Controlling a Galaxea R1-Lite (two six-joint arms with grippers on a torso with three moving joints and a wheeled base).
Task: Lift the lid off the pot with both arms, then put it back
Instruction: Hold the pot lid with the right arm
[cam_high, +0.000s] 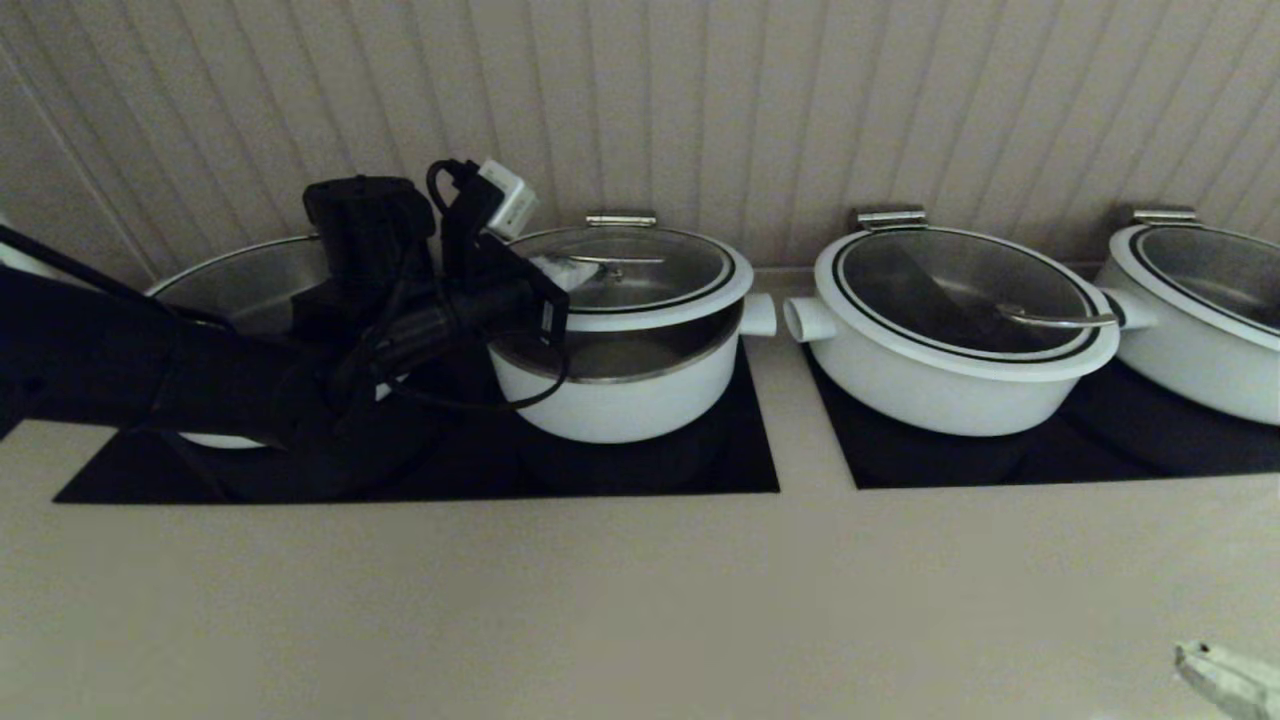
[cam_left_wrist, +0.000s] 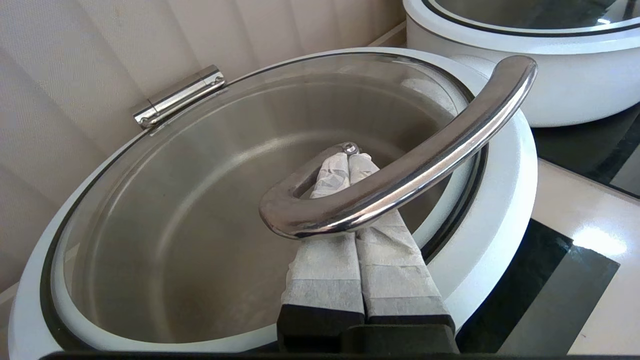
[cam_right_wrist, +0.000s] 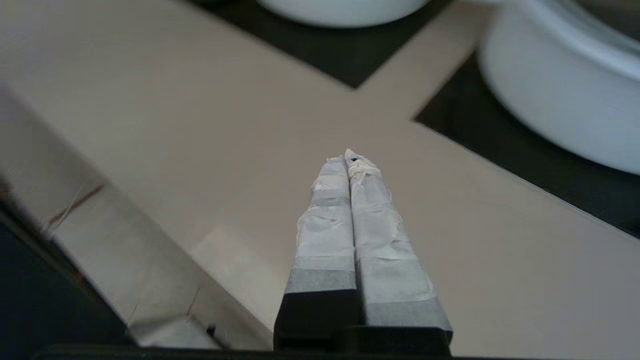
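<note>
Beige counter: broad flat surface filling the near part of the head view, running back to a ribbed pale wall.

Black cooktop panels: two dark glass panels set into the counter, a strip of counter between them.

Left arm: bulky and black, reaching in from the robot's left across an open pot at the far left, with a small pale box on its wrist.

Pot: deep, white, steel-lined, standing on the left panel; one stub handle shows on its right side.

Wider white pots: one on the right panel with its lid down, another at the right edge.

Lid: clear glass, white rim, black ring. It is raised at its near edge, so a gap of steel interior shows beneath it in the head view; the far edge sits by a steel hinge piece.

Handle: curved steel bar on the lid.

Left gripper: wrapped fingers pressed together with nothing pinched between them, passed under the handle with the bar lying across them.

Right gripper: low at the robot's right above bare counter, well apart from the pot; fingers closed on nothing.
</note>
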